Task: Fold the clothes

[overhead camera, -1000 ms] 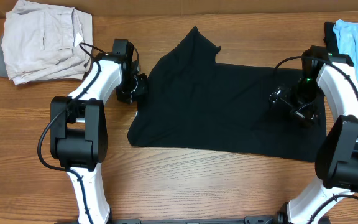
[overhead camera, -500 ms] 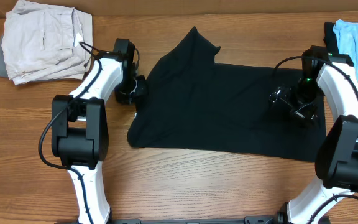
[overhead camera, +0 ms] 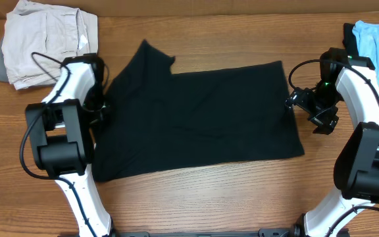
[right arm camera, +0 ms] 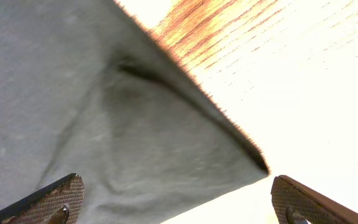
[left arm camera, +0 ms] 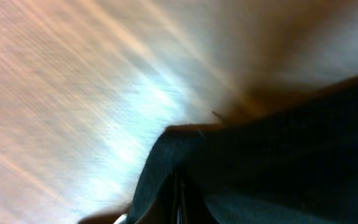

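Wood-grain counter (overhead camera: 209,204) carries a black garment (overhead camera: 196,118), spread nearly flat across its middle with one sleeve poking out at the upper-left corner.

The left jaws sit at the garment's left edge. The left wrist view is badly blurred, but the jaws look pressed together on a raised fold of the dark cloth, with only a thin line between them. The right jaws stand wide open just off the garment's right edge and grip nothing. In the right wrist view the two fingers (right arm camera: 58,193) sit far apart at the lower corners, their pads dark and cross-hatched. A pointed corner of the cloth lies on the counter between and beyond them, and whether either pad touches it cannot be told.

The fabric is matte and soft, with shallow creases near that corner. It looks grey under the bright glare of the right wrist view.

The left arm (overhead camera: 71,85), white with black joints, reaches up along the garment's left side and bends in toward its edge. The right arm (overhead camera: 357,89) mirrors it on the garment's right, its wrist turned inward.

Beyond the garment's upper-left corner rests a folded beige pile (overhead camera: 45,39). Beyond its upper-right corner lies a light blue cloth (overhead camera: 377,39).
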Controlling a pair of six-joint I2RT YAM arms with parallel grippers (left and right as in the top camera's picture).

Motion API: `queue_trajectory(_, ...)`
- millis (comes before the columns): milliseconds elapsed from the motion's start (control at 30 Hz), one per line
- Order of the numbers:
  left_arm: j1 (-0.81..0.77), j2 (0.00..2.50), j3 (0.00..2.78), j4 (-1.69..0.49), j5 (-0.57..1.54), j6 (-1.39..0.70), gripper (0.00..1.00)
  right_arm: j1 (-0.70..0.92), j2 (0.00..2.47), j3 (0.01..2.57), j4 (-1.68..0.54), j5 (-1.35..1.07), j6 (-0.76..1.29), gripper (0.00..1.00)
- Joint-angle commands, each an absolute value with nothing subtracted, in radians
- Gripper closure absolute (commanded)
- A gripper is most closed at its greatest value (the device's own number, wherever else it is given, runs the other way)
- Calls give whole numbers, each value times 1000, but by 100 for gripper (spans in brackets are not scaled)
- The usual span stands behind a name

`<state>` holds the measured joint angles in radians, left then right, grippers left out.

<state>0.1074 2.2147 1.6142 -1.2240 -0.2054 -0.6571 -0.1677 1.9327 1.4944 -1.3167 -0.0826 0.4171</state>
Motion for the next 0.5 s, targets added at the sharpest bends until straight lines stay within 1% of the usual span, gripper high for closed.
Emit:
queue_trajectory(0,137,2252,1580,-1234,-273,-702,96,-163,1892,1528,-1302,-93,395,0)
queue_trajectory(233,108,2103,1582,-1228,-268,-675,96,-163,1892,1564,-1267,-141,392,0)
queue_trajectory(267,101,2075,1583,-1222,-264,-665,94,-163,1892,1578,-1266,-142,392,0)
queue_trajectory(300,92,2049,1585,-1213,-257,-650,88,-163,1892,1592,-1265,-146,390,0)
queue_trajectory(333,83,2019,1588,-1199,-242,-629,75,-163,1892,1614,-1264,-163,376,0)
queue_trajectory(400,71,1969,1589,-1153,-197,-583,40,-163,1892,1649,-1243,-230,316,0)
queue_trajectory(433,66,1950,1589,-1120,-171,-559,27,-163,1892,1663,-1224,-270,288,0)
queue_trajectory(467,62,1932,1589,-1078,-142,-535,16,-163,1892,1670,-1206,-300,274,0)
